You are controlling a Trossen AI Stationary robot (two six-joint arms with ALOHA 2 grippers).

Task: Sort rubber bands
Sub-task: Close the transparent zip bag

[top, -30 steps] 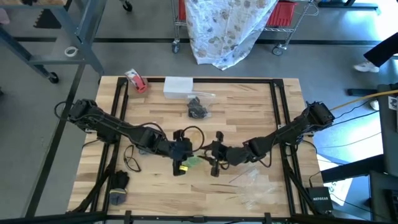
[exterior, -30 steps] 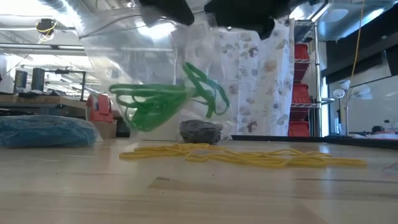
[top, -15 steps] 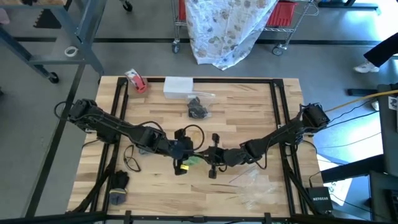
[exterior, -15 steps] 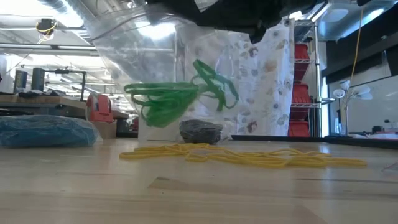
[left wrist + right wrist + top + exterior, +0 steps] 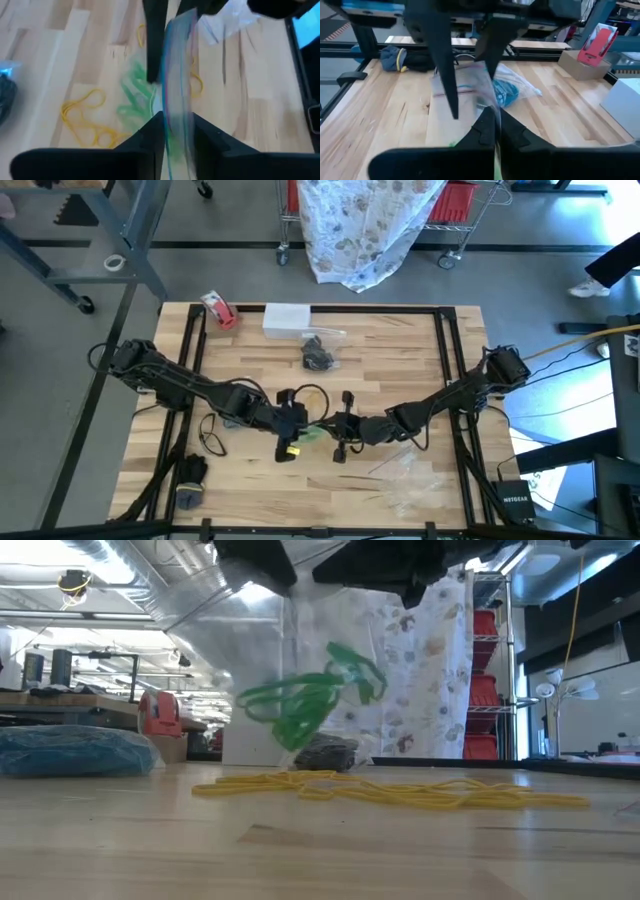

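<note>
Look at the centre of the high view: your right hand [image 5: 338,442] has just pressed together on the rim of the clear plastic zip bag [image 5: 250,610], while the left hand [image 5: 290,430] appears to be easing its pinch on that rim. The green rubber bands [image 5: 310,700] inside have swung toward mid-frame in the low view. The yellow rubber bands [image 5: 390,790] lie unsorted on the wooden worktop [image 5: 390,350].
</note>
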